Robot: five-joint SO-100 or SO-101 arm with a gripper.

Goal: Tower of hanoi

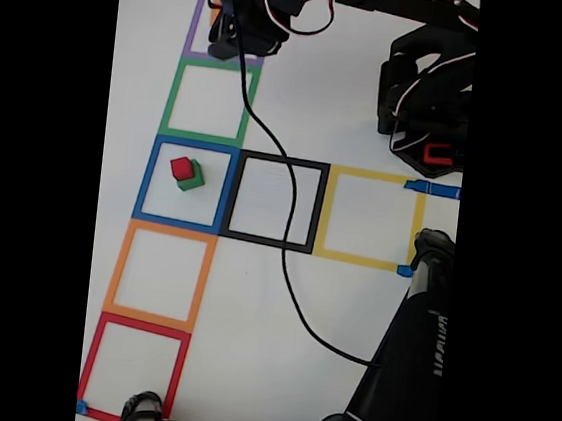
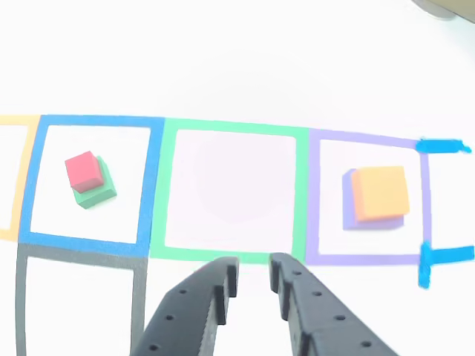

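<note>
Fingers (image 2: 253, 276) slightly apart, holding nothing, hovering over near edge of green square (image 2: 230, 194). Orange block (image 2: 381, 193) on purple block (image 2: 349, 211) lies up-right of fingers in purple square (image 2: 367, 196); red block (image 2: 82, 170) on green block (image 2: 98, 191) up-left in blue square (image 2: 90, 182). Judgement: orange stack slightly nearer.

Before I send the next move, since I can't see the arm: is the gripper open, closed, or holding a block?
Gripper: open, holding nothing; its fingertips sit apart over the near edge of the green square.

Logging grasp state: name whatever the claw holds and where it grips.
Nothing; the black claw is empty, its jaws slightly apart over the green taped square.
</note>
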